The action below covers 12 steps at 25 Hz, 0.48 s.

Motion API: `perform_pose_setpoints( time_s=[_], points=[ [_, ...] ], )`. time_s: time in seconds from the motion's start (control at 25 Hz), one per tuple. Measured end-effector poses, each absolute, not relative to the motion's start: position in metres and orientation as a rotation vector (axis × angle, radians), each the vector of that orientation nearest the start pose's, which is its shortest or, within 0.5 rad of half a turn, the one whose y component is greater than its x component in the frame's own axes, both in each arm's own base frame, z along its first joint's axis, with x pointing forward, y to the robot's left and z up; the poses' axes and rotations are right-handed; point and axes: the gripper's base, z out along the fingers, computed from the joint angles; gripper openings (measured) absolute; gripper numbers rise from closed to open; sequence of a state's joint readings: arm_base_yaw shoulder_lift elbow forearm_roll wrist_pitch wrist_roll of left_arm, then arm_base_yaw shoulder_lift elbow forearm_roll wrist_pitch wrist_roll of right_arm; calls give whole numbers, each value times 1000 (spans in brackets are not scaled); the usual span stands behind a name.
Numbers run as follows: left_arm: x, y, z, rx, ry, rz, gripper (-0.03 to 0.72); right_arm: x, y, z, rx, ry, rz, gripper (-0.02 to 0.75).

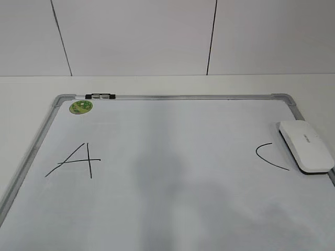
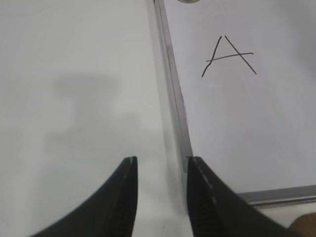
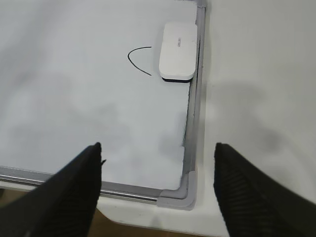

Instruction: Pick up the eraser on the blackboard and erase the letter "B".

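Note:
The white eraser (image 1: pixel 306 146) lies flat on the blackboard (image 1: pixel 167 97) at its right edge, just right of a black "C" (image 1: pixel 269 156). It also shows in the right wrist view (image 3: pixel 177 51), against the board's frame (image 3: pixel 195 123). A black "A" (image 1: pixel 76 161) is on the left. No letter "B" shows; the board between "A" and "C" is bare with faint grey smudges. My right gripper (image 3: pixel 158 146) is open wide and empty above the board's near right corner. My left gripper (image 2: pixel 163 160) is open and empty over the board's left frame (image 2: pixel 173 74), near the "A" (image 2: pixel 229 57). Neither gripper shows in the exterior view.
A small black-and-silver marker (image 1: pixel 100 96) lies on the board's top frame at the left. A round green sticker (image 1: pixel 80 106) is just below it. The board rests on a white table (image 1: pixel 26 89) with a white wall behind.

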State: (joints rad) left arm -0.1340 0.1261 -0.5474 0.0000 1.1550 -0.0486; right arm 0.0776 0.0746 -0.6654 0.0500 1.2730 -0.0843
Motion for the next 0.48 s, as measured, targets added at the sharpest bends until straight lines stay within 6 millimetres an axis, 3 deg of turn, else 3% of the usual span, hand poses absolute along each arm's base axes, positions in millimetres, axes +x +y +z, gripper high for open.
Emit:
perform_pose_setpoints(
  time_s=[0.16,0.32,0.48],
  points=[
    [-4,1,279,101,2122,-103,253,-29,1,296,-198,2090,23,569],
    [-8,2,279,114,2091,-89,253,-21,1,277,-200,2140,20,569],
    [-8,2,279,115,2087,-89,253,-19,0,275,-196,2136,10,569]
  ],
)
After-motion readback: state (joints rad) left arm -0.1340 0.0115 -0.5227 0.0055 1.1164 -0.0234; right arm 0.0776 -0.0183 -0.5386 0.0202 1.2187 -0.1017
